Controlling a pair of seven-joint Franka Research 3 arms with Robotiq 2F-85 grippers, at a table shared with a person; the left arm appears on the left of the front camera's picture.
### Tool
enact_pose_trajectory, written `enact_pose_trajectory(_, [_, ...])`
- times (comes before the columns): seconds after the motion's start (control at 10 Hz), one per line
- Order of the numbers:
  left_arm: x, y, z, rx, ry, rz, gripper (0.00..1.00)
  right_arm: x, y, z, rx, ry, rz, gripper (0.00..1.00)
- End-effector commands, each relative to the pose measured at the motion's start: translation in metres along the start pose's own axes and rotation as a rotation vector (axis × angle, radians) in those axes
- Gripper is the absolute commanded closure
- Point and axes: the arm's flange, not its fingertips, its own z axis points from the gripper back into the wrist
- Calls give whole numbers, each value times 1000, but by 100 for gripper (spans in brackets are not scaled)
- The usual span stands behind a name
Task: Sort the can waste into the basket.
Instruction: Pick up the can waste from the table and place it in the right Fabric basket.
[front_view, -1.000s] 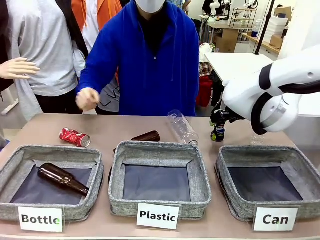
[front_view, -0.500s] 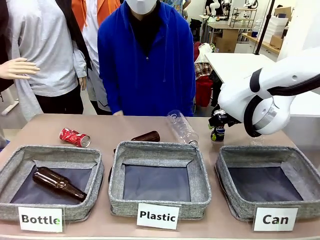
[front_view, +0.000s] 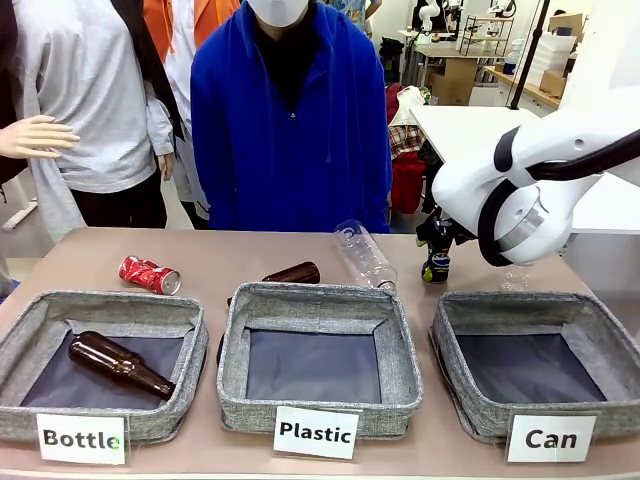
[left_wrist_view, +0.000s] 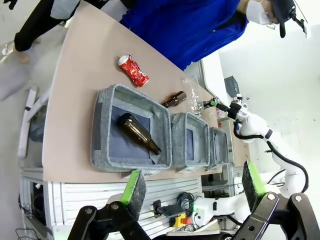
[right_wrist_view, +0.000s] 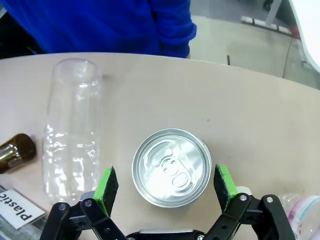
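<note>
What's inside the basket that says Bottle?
One brown bottle lies on its side on the dark lining of the Bottle basket. The near wall hides the front strip of the floor, so anything small there can't be seen.

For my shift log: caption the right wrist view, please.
Right gripper open astride an upright can on the table, clear plastic bottle lying beside it.

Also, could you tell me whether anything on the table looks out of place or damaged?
The red can lies dented on its side behind the Bottle basket, the far end from the Can basket. A brown bottle and a clear plastic bottle lie loose on the table behind the Plastic basket.
</note>
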Motion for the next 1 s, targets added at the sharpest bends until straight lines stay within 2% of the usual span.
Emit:
enact_pose_trajectory(0.0, [-5,-2,-1,-35,11,16,0,-9,-13,-23,7,-4,-2,0])
enact_pose_trajectory(0.1, [-6,-6,-6,-53,-17,14,0,-9,-13,-22,11,-3,-4,0])
enact_pose_trajectory(0.2, [-11,-9,-27,-113,91,14,0,-9,-14,-22,7,-4,-6,0])
enact_pose_trajectory(0.4, [-21,-13,-87,-120,265,70,0,-9,-14,-21,4,-5,-4,0])
enact_pose_trajectory(0.6, [-37,-6,-135,11,346,92,0,-8,-14,-22,6,-9,-8,0])
enact_pose_trajectory(0.7, [-49,1,-150,145,380,61,0,-8,-13,-22,15,-9,-12,0])
enact_pose_trajectory(0.8, [-31,-2,-123,-68,322,73,0,-10,-14,-22,45,6,-11,0])
enact_pose_trajectory(0.9, [-31,-2,-123,-68,322,73,0,-12,-14,-20,62,15,-7,58])
